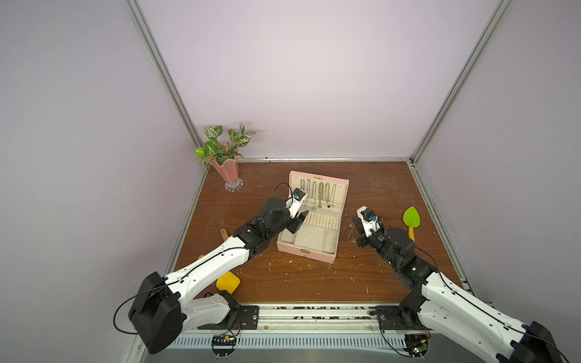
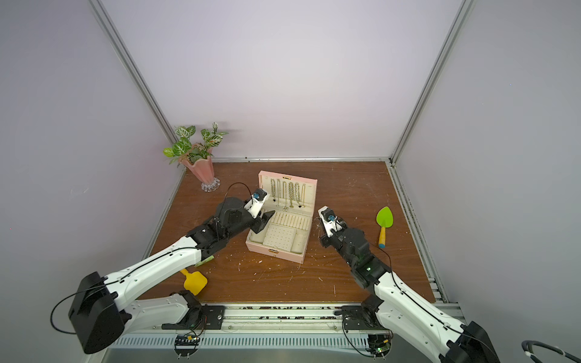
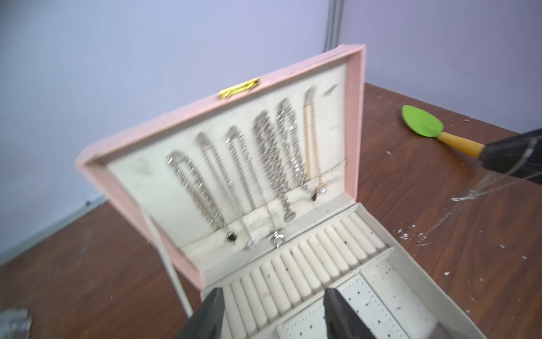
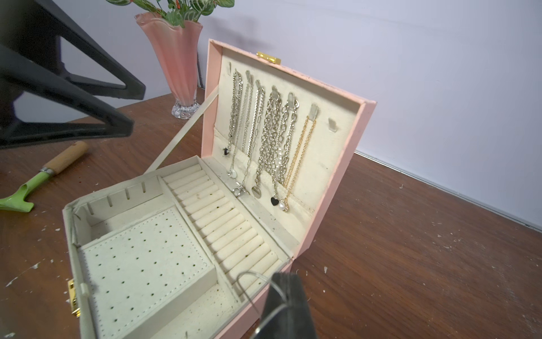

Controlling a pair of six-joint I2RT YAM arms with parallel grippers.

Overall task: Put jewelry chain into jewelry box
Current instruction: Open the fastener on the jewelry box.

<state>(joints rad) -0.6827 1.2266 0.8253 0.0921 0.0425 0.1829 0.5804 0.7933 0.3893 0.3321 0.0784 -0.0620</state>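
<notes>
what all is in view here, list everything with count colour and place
jewelry box: 1, pink with cream lining, lid open, middle of the table
hung chains: about 6, silver and gold, on hooks inside the lid
thin chain: 1, silvery, held just right of the box
vase: 1, pink, far left corner
plant: 1, green and white leaves, in the vase
trowel: 1, green blade, yellow handle, right side
scoop: 1, yellow, near left
wood-handled tool: 1, green and wood, left of the box
table: 1, brown wood, white flecks
left gripper: 1, black, open, over the box's left side
right gripper: 1, black, shut on the thin chain
</notes>
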